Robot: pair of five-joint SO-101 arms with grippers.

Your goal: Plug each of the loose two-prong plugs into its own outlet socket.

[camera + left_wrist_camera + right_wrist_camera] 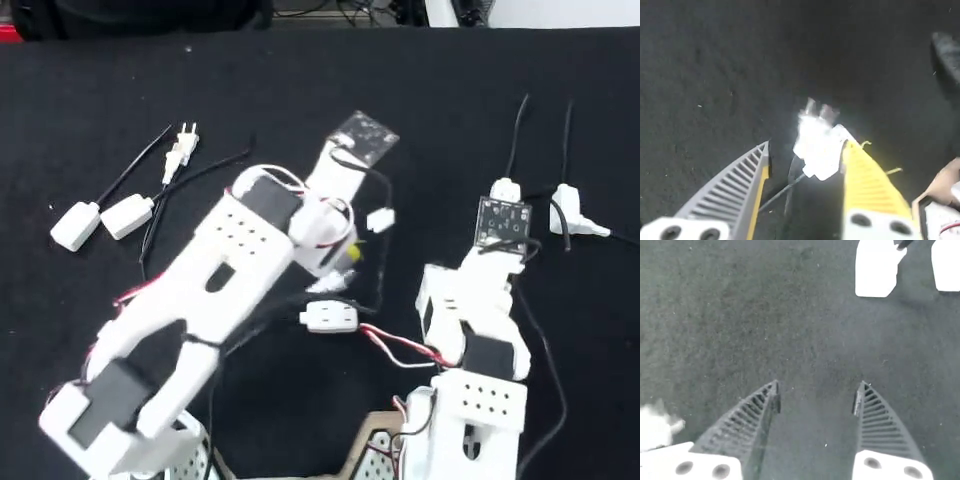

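Observation:
A white two-prong plug (815, 145) sits between the fingers of my left gripper (806, 145). It rests against the yellow finger (865, 180), with a gap to the grey finger (747, 175), and its thin cable trails back. From above, this plug (380, 218) lies at the table's middle, just off the left gripper (362, 238). My right gripper (817, 390) is open over bare black cloth, short of two white outlet pieces (875, 267) (947, 265). The same two pieces (505, 188) (575, 215) lie at the right of the table. Two more loose plugs (180, 150) lie at the far left.
Two white blocks (75, 225) (127, 215) with black cables lie at the left. Another white block (330, 316) sits between the arms near the front. Black cables run from the right-hand pieces toward the table's back edge. The right arm (470, 300) stands at the front right.

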